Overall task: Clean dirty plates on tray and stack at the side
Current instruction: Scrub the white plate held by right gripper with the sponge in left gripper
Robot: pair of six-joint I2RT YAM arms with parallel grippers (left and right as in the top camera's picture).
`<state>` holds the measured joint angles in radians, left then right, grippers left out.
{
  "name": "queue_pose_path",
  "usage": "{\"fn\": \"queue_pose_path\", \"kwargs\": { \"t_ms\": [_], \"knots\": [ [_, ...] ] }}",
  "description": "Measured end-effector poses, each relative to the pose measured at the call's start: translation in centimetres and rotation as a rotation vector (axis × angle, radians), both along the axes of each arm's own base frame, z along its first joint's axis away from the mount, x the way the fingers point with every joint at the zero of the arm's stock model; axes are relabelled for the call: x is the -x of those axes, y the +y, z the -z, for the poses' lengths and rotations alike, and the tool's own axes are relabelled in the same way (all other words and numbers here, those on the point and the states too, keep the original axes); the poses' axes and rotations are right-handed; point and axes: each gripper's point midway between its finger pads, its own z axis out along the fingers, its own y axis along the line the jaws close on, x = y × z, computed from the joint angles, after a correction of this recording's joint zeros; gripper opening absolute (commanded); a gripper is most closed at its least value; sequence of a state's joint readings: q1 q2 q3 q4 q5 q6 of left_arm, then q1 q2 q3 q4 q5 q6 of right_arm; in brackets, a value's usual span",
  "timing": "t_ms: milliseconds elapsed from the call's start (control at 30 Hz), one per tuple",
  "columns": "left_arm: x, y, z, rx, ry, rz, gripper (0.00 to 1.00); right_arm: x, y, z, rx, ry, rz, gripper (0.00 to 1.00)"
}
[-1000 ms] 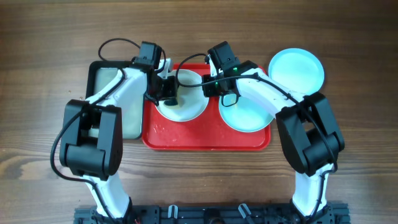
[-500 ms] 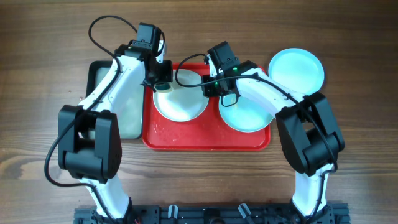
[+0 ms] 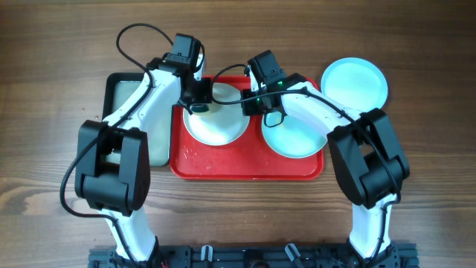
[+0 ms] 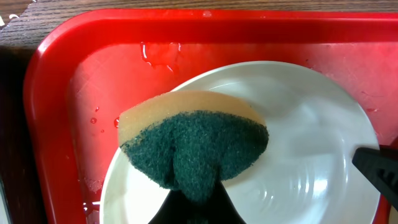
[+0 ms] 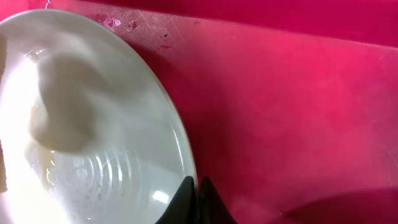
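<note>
The white plate [image 3: 217, 125] lies on the left half of the red tray [image 3: 245, 170], in the middle of the overhead frame. A pale aqua plate [image 3: 296, 140] lies beside it on the right half of the tray. A second aqua plate [image 3: 355, 82] sits on the wooden desk [image 3: 416, 45] at the upper right, off the tray. The left gripper [image 3: 195, 104] is closed on a sponge [image 4: 193, 146], yellow with a dark green scrubbing side, and holds it over the upper left part of the white plate. Some water drops [image 4: 155, 53] shine on the tray near it. The right gripper [image 3: 258, 106] pinches the right rim of the white plate; in its wrist view the fingertips [image 5: 181, 208] meet on that rim. A black-rimmed tray [image 3: 119, 83] stands just left of the red one.
</note>
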<state>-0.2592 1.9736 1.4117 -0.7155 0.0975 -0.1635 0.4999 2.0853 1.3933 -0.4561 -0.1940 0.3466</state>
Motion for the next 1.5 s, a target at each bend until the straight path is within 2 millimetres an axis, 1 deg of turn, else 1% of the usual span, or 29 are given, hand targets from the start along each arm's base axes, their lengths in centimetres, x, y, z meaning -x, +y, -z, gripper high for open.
{"fn": "queue_pose_path", "kwargs": {
  "t_ms": [167,300,467,533,567,633,800,1000,1133,1233,1400,1500],
  "knots": [
    [0.3,0.0,0.1,-0.006,0.008,0.015,0.04,0.0,0.0,0.0,0.000,0.000,0.000,0.04],
    [0.8,0.3,0.3,-0.028,0.028,0.029,0.04,0.0,0.0,0.0,0.000,0.000,0.000,0.04],
    [0.3,0.6,0.5,-0.049,0.010,0.023,0.04,0.0,0.0,0.0,0.000,0.000,0.000,0.04],
    [0.2,0.7,1.2,-0.054,0.016,0.022,0.04,0.0,0.0,0.0,0.000,0.000,0.000,0.04],
    [0.4,0.7,2.4,-0.062,0.045,0.022,0.04,0.0,0.0,0.0,0.000,0.000,0.000,0.04],
    [0.4,0.7,3.3,-0.065,0.057,0.025,0.04,0.0,0.0,0.0,0.000,0.000,0.000,0.04],
    [0.0,0.4,3.7,-0.052,0.053,0.033,0.04,0.0,0.0,0.0,0.002,-0.001,0.001,0.04],
    [-1.4,-1.2,3.7,0.048,0.022,0.055,0.04,-0.4,-0.6,0.1,0.016,-0.009,0.015,0.04],
    [-1.5,-2.8,3.7,0.135,0.022,0.081,0.04,-0.4,-0.6,0.0,0.020,-0.016,-0.003,0.04],
    [-1.2,-4.0,3.6,0.171,0.028,0.105,0.04,-0.4,-0.6,0.0,0.023,-0.020,-0.012,0.04],
    [0.1,-7.2,3.6,0.200,0.042,0.179,0.04,-0.4,-0.6,0.0,0.023,-0.021,-0.015,0.04],
    [0.7,-8.2,3.7,0.199,0.048,0.203,0.04,-0.4,-0.6,0.0,0.023,-0.021,-0.015,0.04]
  ]
}}
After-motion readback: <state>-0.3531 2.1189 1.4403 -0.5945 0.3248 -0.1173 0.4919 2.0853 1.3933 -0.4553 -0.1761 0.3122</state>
